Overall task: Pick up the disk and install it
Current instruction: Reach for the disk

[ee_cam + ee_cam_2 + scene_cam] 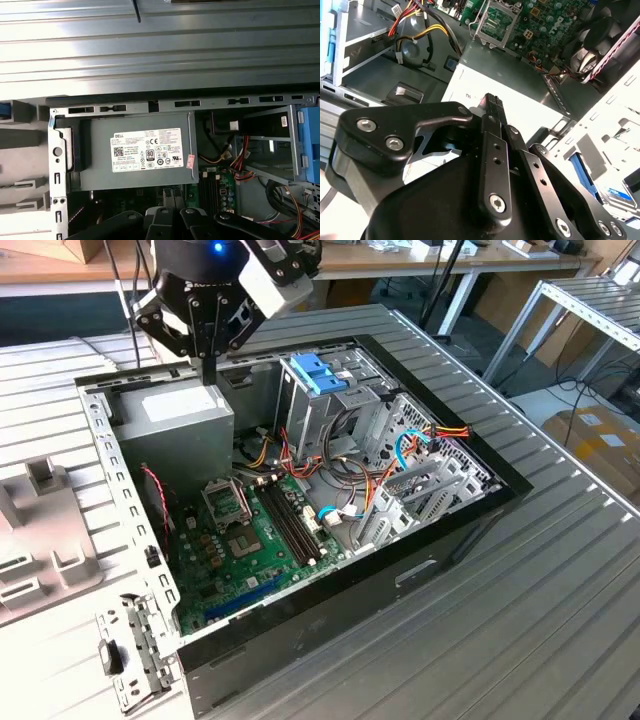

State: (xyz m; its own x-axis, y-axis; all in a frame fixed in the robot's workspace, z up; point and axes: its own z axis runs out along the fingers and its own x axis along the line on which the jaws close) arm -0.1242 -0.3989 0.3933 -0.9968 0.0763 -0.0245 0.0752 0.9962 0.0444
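One hand [209, 380], closed, over power supply [176, 416]

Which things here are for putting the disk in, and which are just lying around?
For the job: hand, disk, drive cage with blue clips.
Just there: power-supply box, green motherboard, coloured cables.

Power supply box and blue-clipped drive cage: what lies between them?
Loose red, yellow and black cables run in the gap between the power supply box and the drive cage, clearest in the first wrist view.
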